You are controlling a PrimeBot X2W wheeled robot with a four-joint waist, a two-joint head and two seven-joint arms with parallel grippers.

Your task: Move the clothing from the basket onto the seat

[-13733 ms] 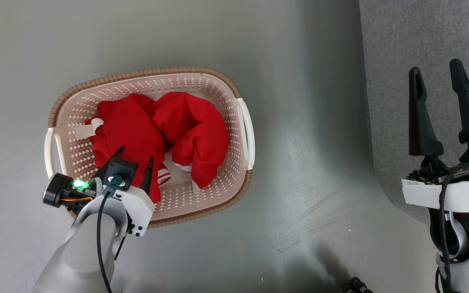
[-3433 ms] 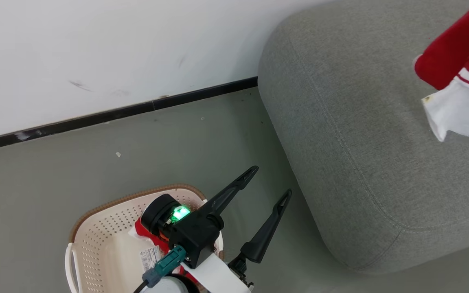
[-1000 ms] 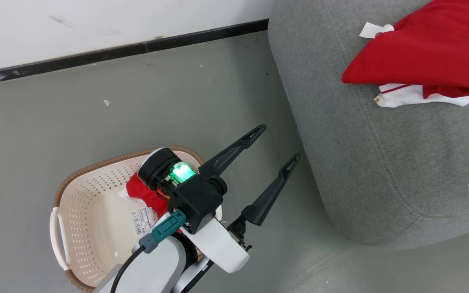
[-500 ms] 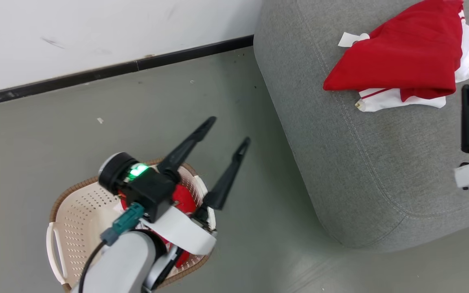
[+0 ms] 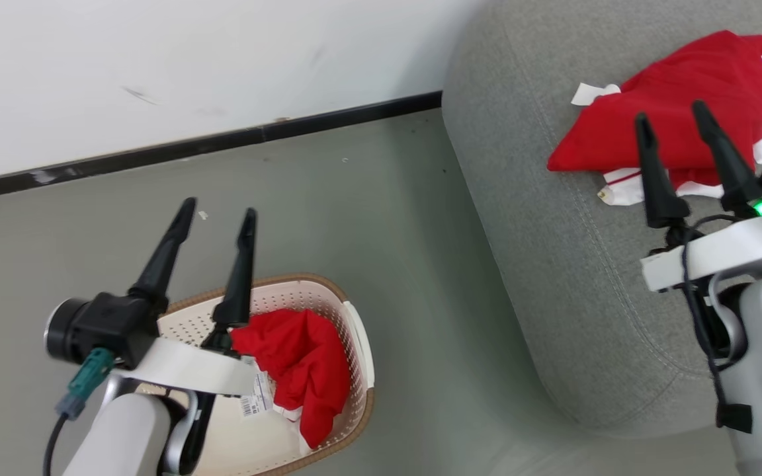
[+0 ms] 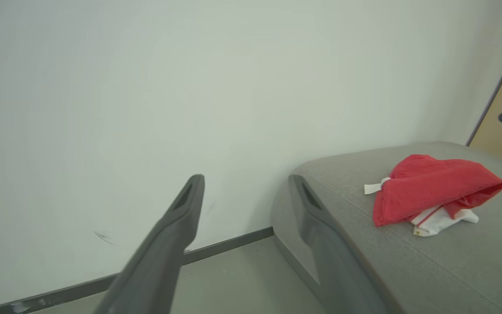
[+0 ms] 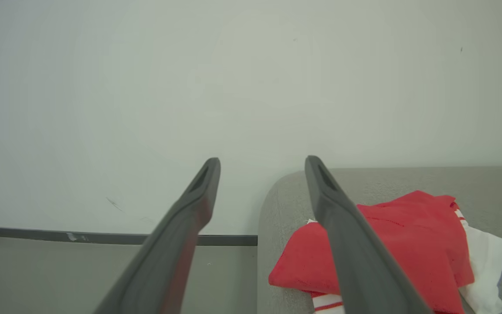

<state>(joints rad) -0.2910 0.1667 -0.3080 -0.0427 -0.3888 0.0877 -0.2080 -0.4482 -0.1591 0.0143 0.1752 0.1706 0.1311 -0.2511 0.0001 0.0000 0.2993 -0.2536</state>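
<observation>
One red garment of the clothing (image 5: 305, 370) lies crumpled in the cream basket (image 5: 353, 330) on the floor at the lower left. A second red garment with white trim (image 5: 678, 99) (image 6: 434, 196) (image 7: 390, 253) rests on the grey seat (image 5: 553, 264) at the right. My left gripper (image 5: 219, 210) (image 6: 246, 181) hangs open and empty above the basket's far rim, fingers pointing toward the wall. Over the seat, my right gripper (image 5: 671, 114) (image 7: 262, 161) stands open and empty, just in front of the garment there.
A white wall (image 5: 189, 66) with a black skirting strip (image 5: 222, 142) runs behind the basket and seat. Grey floor (image 5: 421, 297) separates the basket from the seat's rounded edge.
My left gripper swung left, back over the basket, and now points toward the wall. My right gripper came up into view over the seat near the placed garment. The camera has shifted.
</observation>
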